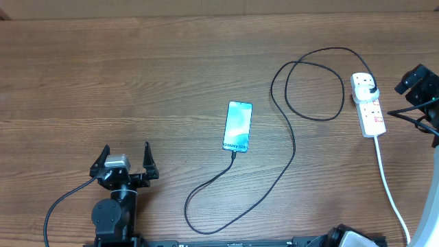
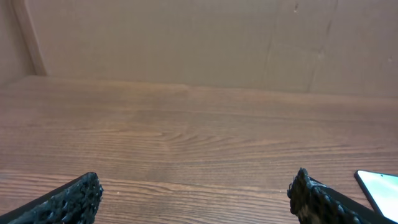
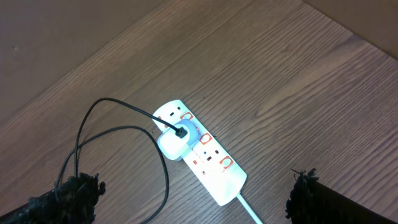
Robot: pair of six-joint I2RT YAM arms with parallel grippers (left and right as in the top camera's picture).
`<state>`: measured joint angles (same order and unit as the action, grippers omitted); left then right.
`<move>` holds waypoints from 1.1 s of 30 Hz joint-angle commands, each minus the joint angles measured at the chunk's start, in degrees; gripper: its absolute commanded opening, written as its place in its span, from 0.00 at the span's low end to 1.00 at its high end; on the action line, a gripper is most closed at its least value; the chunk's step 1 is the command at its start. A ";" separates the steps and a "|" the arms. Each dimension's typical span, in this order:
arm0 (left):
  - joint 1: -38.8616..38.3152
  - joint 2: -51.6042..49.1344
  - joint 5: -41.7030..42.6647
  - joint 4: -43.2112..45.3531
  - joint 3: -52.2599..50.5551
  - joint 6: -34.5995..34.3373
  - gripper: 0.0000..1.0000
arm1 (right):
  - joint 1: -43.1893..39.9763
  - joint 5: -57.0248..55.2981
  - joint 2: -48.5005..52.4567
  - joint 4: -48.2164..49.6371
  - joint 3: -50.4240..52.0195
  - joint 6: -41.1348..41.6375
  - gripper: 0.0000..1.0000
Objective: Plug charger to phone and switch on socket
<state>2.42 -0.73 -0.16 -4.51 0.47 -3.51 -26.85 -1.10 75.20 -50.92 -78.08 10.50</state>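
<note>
The phone (image 1: 237,125) lies at the table's middle with its blue-teal screen lit; its corner shows in the left wrist view (image 2: 379,186). The black charger cable (image 1: 288,137) runs from the phone's near end, loops, and ends at a plug in the white socket strip (image 1: 368,104). The right wrist view shows the strip (image 3: 202,152) with a white adapter (image 3: 171,143) plugged in and the black cable (image 3: 118,127) attached. My left gripper (image 1: 125,161) is open and empty, near left of the phone. My right gripper (image 1: 417,81) is open, hovering right of the strip.
The strip's thick white cord (image 1: 389,189) runs toward the table's near right edge. A plain wall (image 2: 199,37) stands behind the far table edge. Bare wooden tabletop (image 1: 137,68) fills the left and far side.
</note>
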 commanded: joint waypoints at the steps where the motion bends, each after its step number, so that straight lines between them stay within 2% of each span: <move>1: 0.59 0.59 1.07 -0.15 -0.20 2.25 1.00 | 0.17 -0.74 -0.39 0.20 -1.11 0.17 1.00; 33: 0.57 0.52 1.07 0.04 -0.20 1.62 1.00 | 0.17 -0.74 -0.39 0.20 -1.11 0.17 1.00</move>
<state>2.42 -0.73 0.03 -4.47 0.47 -2.79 -26.85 -1.10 75.20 -50.92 -78.08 10.48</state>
